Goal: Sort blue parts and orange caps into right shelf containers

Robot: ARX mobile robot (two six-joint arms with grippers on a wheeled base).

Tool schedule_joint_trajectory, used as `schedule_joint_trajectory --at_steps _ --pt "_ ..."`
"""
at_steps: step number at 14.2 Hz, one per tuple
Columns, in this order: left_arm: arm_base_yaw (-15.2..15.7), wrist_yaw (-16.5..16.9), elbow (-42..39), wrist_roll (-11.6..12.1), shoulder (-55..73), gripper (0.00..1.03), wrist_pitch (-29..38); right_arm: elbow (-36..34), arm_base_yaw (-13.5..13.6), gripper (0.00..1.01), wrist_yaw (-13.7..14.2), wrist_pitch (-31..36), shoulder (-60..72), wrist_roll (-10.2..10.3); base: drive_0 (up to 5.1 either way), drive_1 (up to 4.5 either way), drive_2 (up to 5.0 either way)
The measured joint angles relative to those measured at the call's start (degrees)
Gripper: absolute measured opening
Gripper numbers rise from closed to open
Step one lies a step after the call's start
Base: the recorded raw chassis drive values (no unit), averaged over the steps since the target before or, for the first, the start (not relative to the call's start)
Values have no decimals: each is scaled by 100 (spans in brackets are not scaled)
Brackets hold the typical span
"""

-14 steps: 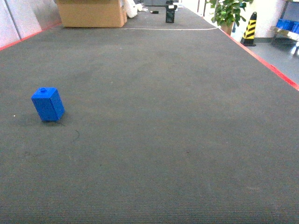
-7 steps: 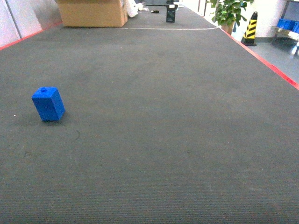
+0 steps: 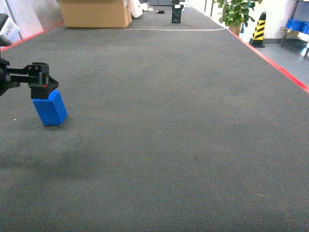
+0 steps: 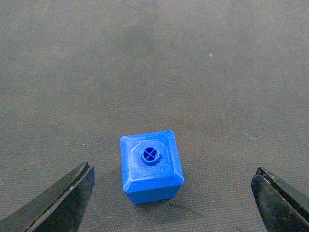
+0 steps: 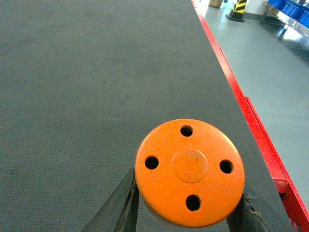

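Change: since half a second ago the left gripper (image 3: 42, 86) has entered at the left edge of the head view, directly over the blue part (image 3: 50, 108); the part itself has not shifted.
Left gripper: fingers (image 4: 58, 200) spread wide, one at each lower corner of the wrist view, the part between them, untouched.
Blue part: upright on the dark carpet (image 3: 169, 121), stud up, slightly tilted.
Right gripper (image 5: 186, 212): clamped on an orange cap (image 5: 189, 171), which fills the lower centre of its wrist view.
Background: cardboard box (image 3: 95, 13) top left, striped cone (image 3: 259, 29) and plant (image 3: 235, 12) top right.
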Motion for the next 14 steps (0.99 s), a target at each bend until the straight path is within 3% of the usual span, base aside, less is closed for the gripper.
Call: schedule_joint_trajectory --at_steps 4,8,10,13,14 --pt "-107 -114 800 0 765 98 -96 0 0 41 0 2 0 0 0 0 0" --pt "-122 -94 1580 -424 1504 98 -575 0 0 41 0 0 0 2 0 0 0" --pt "-92 -240 1639 -656 1707 77 -627 0 0 41 0 0 0 0 0 0 0" --pt "-44 -114 1123 -697 1464 49 -304 0 0 41 0 2 0 0 0 0 0" --pt "-24 -111 839 -691 1213 46 -118 0 0 41 0 0 0 0 0 0 0"
